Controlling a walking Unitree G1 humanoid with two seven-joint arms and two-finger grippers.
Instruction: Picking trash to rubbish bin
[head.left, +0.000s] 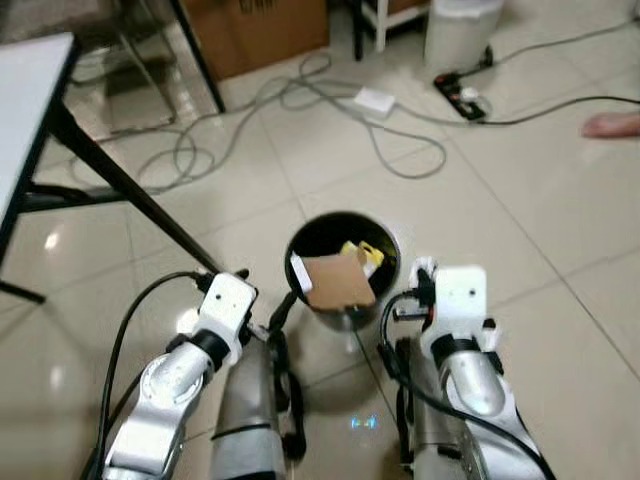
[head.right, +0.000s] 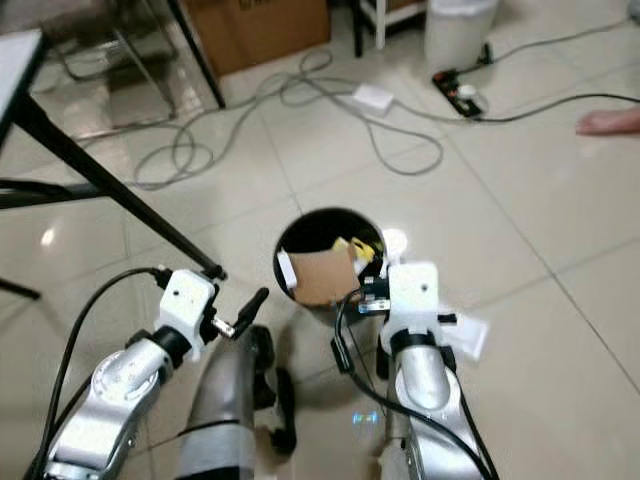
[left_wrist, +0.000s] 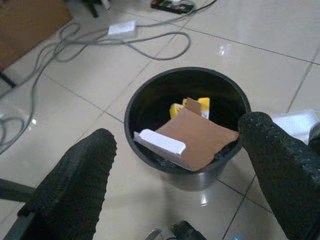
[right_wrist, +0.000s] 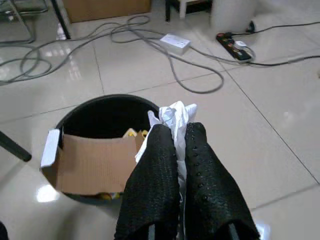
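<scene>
In right gripper (right_wrist: 176, 150), crumpled paper (right_wrist: 175, 116) pointing binward (right_wrist: 100, 107).

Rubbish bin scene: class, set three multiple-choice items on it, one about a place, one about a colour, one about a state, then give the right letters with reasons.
1. Where does the cardboard box lie?
A. in the rubbish bin, poking over its rim
B. on the floor beside the bin
C. on the table

2. What colour is the bin?
A. white
B. black
C. red

3. How is the right claw?
A. open with nothing in it
B. shut on a cable
C. shut on crumpled white paper

Answers: 1 A, the box sits inside the bin's opening. 2 B, its wall and rim are black. 3 C, the right wrist view shows white paper pinched between the two black fingers near the bin.
</scene>
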